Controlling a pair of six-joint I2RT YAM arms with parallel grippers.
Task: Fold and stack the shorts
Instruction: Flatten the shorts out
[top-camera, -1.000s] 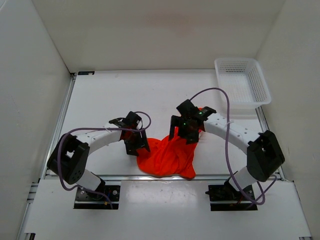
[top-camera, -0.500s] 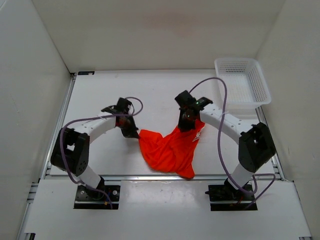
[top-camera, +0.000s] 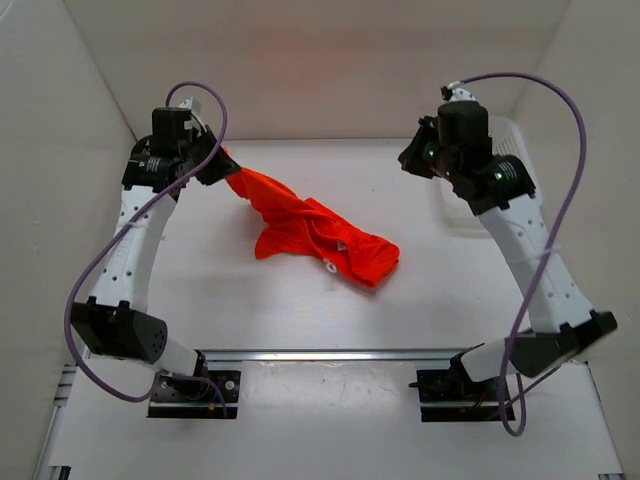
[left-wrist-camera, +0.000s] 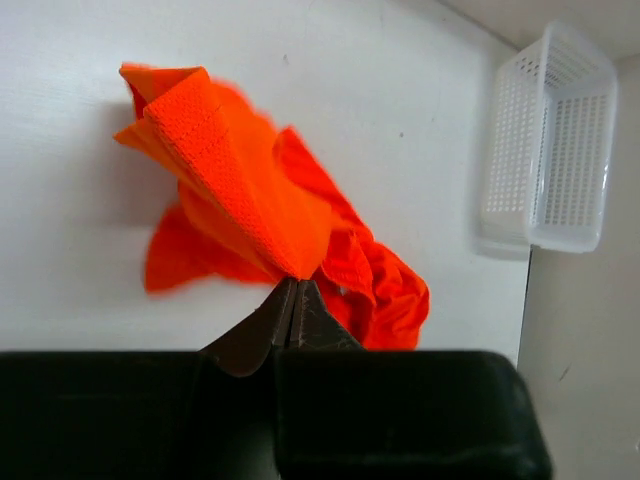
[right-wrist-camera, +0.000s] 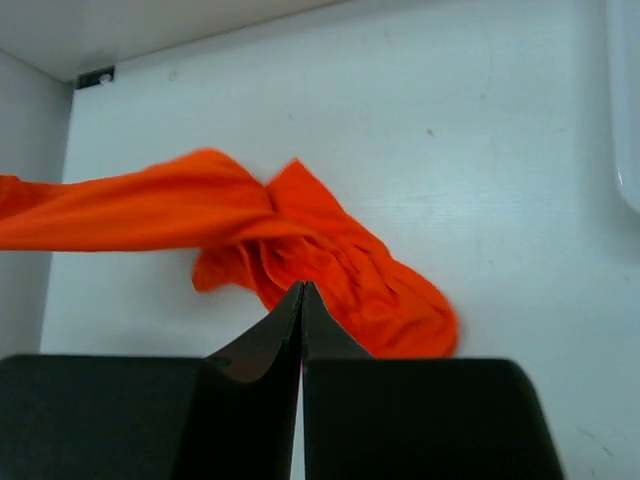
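The orange-red shorts (top-camera: 320, 235) stretch from the far left down to the table's middle, one end lifted and the rest bunched on the white surface. My left gripper (top-camera: 215, 168) is raised at the far left and shut on that lifted end; in the left wrist view its tips (left-wrist-camera: 297, 280) pinch the fabric (left-wrist-camera: 240, 190). High at the far right, my right gripper (top-camera: 408, 160) is shut with nothing in it. In the right wrist view its jaws (right-wrist-camera: 302, 285) are pressed together above the shorts (right-wrist-camera: 330, 260), which lie well below.
The white mesh basket (left-wrist-camera: 550, 140) stands at the far right corner of the table, largely hidden behind the right arm in the top view. White walls enclose the table on three sides.
Both arms rose and swung apart toward the far corners. The left dragged one end of the shorts up and to the far left. The right gripper left the shorts and now holds no cloth.
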